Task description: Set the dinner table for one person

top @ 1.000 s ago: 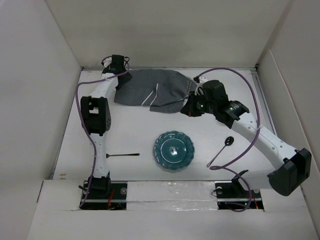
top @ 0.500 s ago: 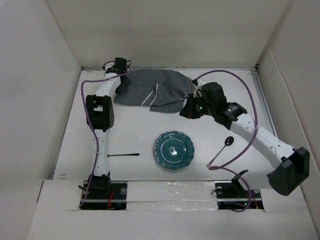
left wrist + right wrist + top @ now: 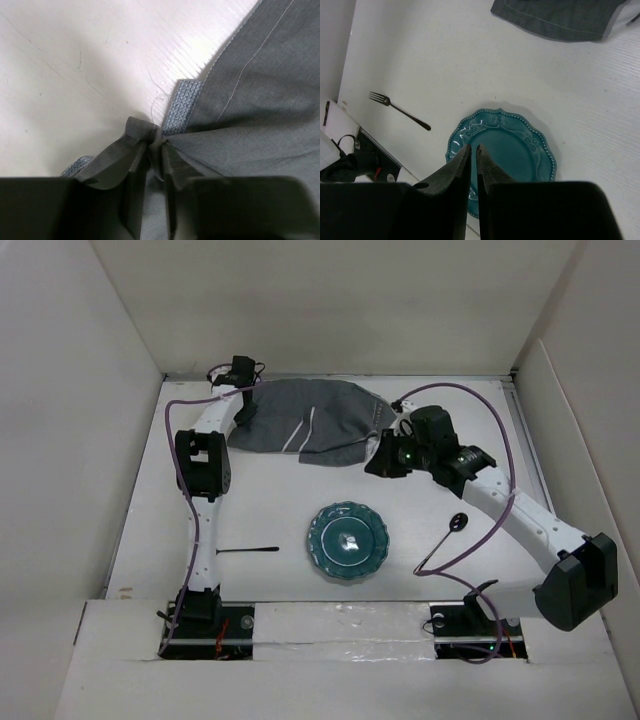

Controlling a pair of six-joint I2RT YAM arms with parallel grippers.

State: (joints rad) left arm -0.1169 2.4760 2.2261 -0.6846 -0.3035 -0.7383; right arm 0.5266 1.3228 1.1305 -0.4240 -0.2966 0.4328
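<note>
A grey cloth (image 3: 310,425) with a pale stripe lies spread at the back of the white dinner table (image 3: 270,490). My left gripper (image 3: 244,408) is at the cloth's far left corner, shut on a pinched fold of the cloth (image 3: 260,100), as the left wrist view shows at the jaws (image 3: 156,142). My right gripper (image 3: 384,460) hovers just off the cloth's right edge. Its jaws (image 3: 473,148) stand a narrow gap apart with nothing between them. A teal scalloped plate (image 3: 346,539) sits in the middle near the front and shows below the right gripper as the plate (image 3: 520,150).
A dark fork (image 3: 245,551) lies left of the plate, also the fork (image 3: 400,111) in the right wrist view. A dark spoon (image 3: 445,538) lies to the plate's right, under the right arm's purple cable. White walls enclose the table on three sides.
My left gripper's jaws have closed on the cloth's corner. My right gripper's jaws have parted slightly and it has stayed about where it was, off the cloth's edge.
</note>
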